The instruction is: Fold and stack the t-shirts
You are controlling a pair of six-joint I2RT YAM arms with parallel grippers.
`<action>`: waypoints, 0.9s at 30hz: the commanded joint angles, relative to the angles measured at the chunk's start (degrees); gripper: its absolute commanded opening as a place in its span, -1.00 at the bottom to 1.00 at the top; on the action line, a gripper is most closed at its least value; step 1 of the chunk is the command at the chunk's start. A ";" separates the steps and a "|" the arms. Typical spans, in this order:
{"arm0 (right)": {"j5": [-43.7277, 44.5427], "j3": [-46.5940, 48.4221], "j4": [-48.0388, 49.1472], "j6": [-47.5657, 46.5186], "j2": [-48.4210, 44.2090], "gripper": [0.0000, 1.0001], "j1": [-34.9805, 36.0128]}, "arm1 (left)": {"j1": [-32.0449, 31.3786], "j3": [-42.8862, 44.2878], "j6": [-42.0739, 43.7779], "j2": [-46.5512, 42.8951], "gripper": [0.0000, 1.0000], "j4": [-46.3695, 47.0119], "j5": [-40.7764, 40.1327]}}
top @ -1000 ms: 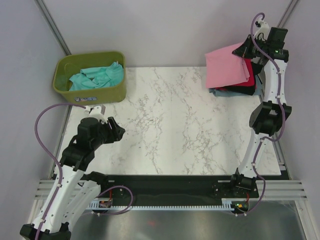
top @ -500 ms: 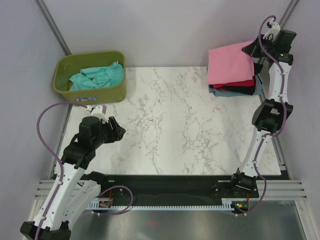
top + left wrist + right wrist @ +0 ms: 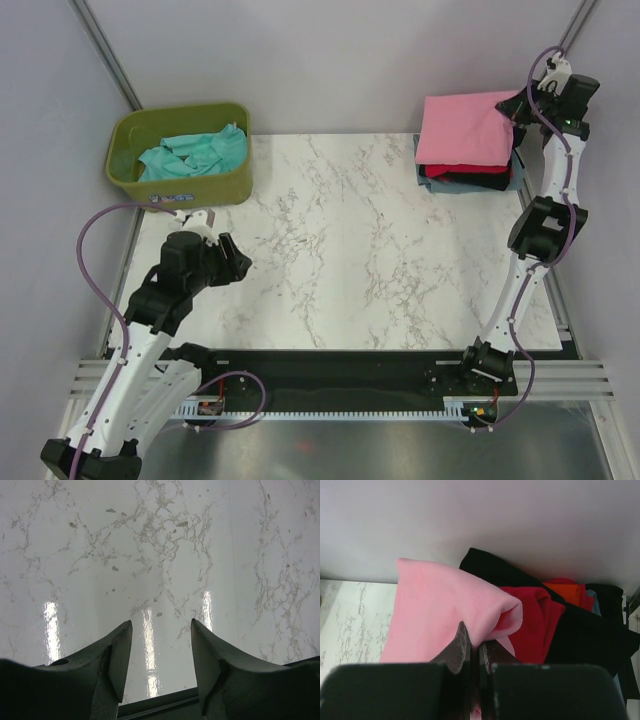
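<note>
A large pink cotton t-shirt point(image 3: 463, 128), folded into a rectangle, tops a stack at the far right corner of the white marbled table point(image 3: 350, 250). Under it lie a red t-shirt point(image 3: 452, 171), a black one point(image 3: 485, 181) and a grey-blue one point(image 3: 517, 180). The right wrist view shows the right jaws clamped on a curled fold of the pink edge. The left jaws stand apart over bare table, near left. At far left, an olive-green plastic tub point(image 3: 228, 185) holds a crumpled teal t-shirt point(image 3: 195, 152).

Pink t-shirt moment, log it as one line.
right end effector: shut on pink t-shirt | placement: atop stack, far right | left end effector: open, empty | teal t-shirt: in tub
</note>
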 commanded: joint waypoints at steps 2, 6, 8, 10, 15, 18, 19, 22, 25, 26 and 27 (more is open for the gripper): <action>-0.23 2.87 5.80 0.51 2.30 -1.00 -0.90 | 0.01 0.04 1.53 0.36 0.15 1.94 -0.07; -0.14 2.79 9.75 2.27 5.19 -1.00 -1.51 | 0.10 0.04 1.53 0.45 0.15 1.85 -0.15; -0.05 2.78 13.52 3.06 6.34 -0.97 -1.78 | 0.01 -0.05 1.44 0.63 0.15 1.76 -0.33; 0.38 1.38 19.21 4.55 8.01 -0.95 -2.04 | 0.01 0.04 1.44 0.63 0.15 1.85 -0.42; 5.39 0.33 26.89 4.21 11.62 -0.68 -2.22 | 0.01 0.04 1.35 0.63 0.15 1.76 -0.77; 9.76 -3.35 29.26 1.76 9.96 0.17 -2.22 | 0.10 -0.05 1.26 0.89 0.15 1.76 -0.95; 10.92 -4.50 30.31 1.14 9.17 0.64 -2.22 | 0.10 -0.05 1.26 1.07 0.15 1.76 -0.86; 13.82 -6.62 30.77 -0.36 6.70 0.96 -2.31 | 0.10 0.13 1.35 1.25 0.15 1.76 -0.68; 19.68 -9.68 31.46 -0.63 2.14 0.96 -2.66 | 0.01 0.04 1.35 0.72 0.15 1.76 -0.59; 21.90 -12.39 31.81 -0.45 0.56 0.96 -2.74 | 0.10 0.13 1.35 0.37 0.15 1.67 -0.51; 24.27 -13.90 32.34 0.16 -2.59 0.96 -2.83 | 0.01 0.13 1.35 0.10 0.15 1.76 -0.51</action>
